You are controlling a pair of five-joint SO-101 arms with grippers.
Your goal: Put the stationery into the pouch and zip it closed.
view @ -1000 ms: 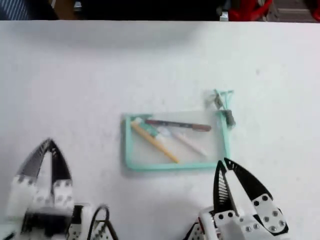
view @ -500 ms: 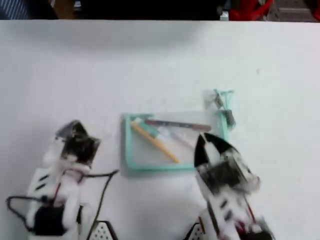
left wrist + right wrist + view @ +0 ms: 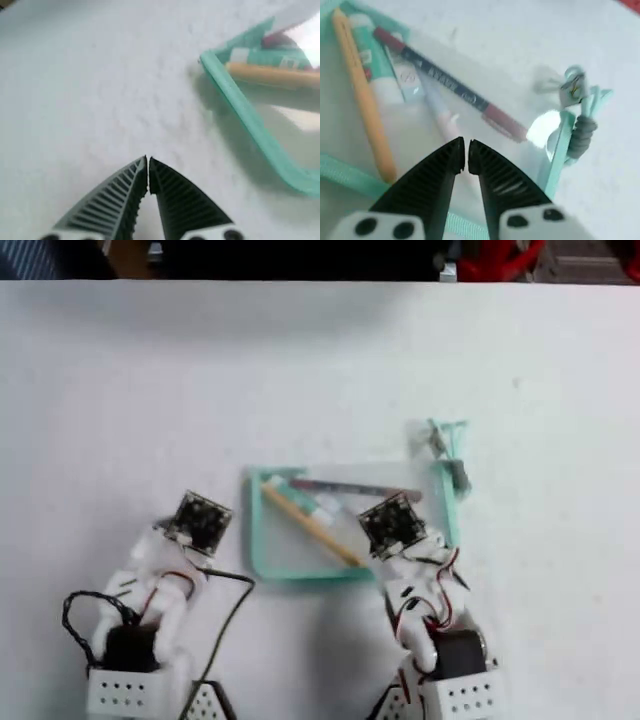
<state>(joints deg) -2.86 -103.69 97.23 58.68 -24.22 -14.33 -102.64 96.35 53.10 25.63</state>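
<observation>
The stationery, pencil and pen included, looks to lie inside the pouch on the surface, so I'm at zipping. My right pincer hangs over it, tips together, empty. My left pincer, likewise pinched and empty, sits beside its edge. Next: pin the pouch, then take the grey zip pull at its corner.

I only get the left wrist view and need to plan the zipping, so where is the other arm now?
Observer: The right end effector hangs over the clear teal-edged pouch, jaws shut.
Operator: Holding anything?
Observer: Nothing; a red-and-dark pen lies in the pouch below it.
Operator: And the zip pull?
Observer: Probably the grey knob on teal cord at the pouch's far right corner in the high view.
</observation>
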